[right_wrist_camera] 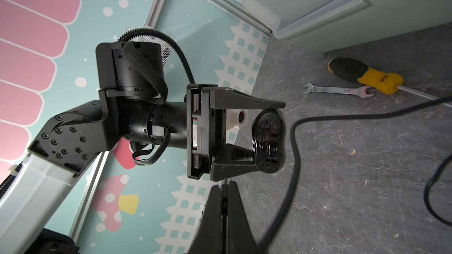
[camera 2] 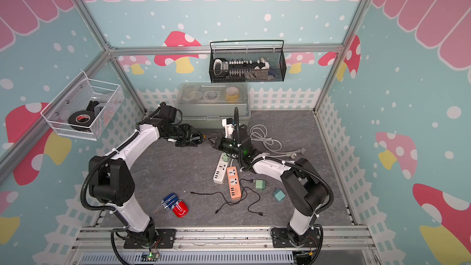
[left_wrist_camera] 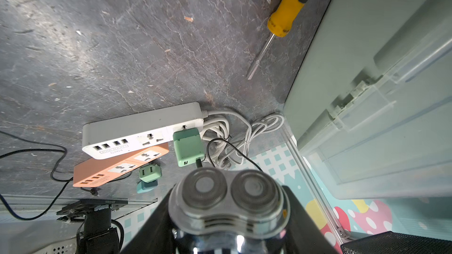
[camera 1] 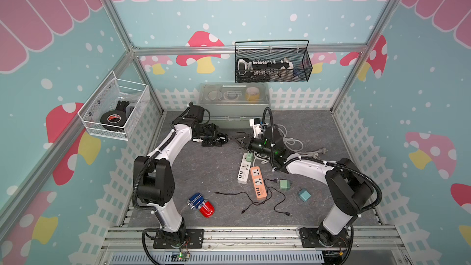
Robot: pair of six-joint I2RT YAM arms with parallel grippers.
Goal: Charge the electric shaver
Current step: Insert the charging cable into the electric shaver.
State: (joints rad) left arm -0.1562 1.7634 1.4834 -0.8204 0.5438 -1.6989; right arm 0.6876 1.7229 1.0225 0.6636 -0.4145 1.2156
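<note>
My left claw [right_wrist_camera: 269, 135] grips the shaver [left_wrist_camera: 227, 201] (2 round heads visible). My right claw [right_wrist_camera: 224, 191] is pinched on the cable [right_wrist_camera: 294, 142].

Twin-head black shaver [left_wrist_camera: 227, 200] held level, aloft; thin black cable [right_wrist_camera: 294, 142] near its base.

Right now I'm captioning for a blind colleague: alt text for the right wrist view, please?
The left gripper holds the electric shaver, its charging port facing the right gripper, shut on the black cable. A screwdriver and wrench lie beyond.
</note>
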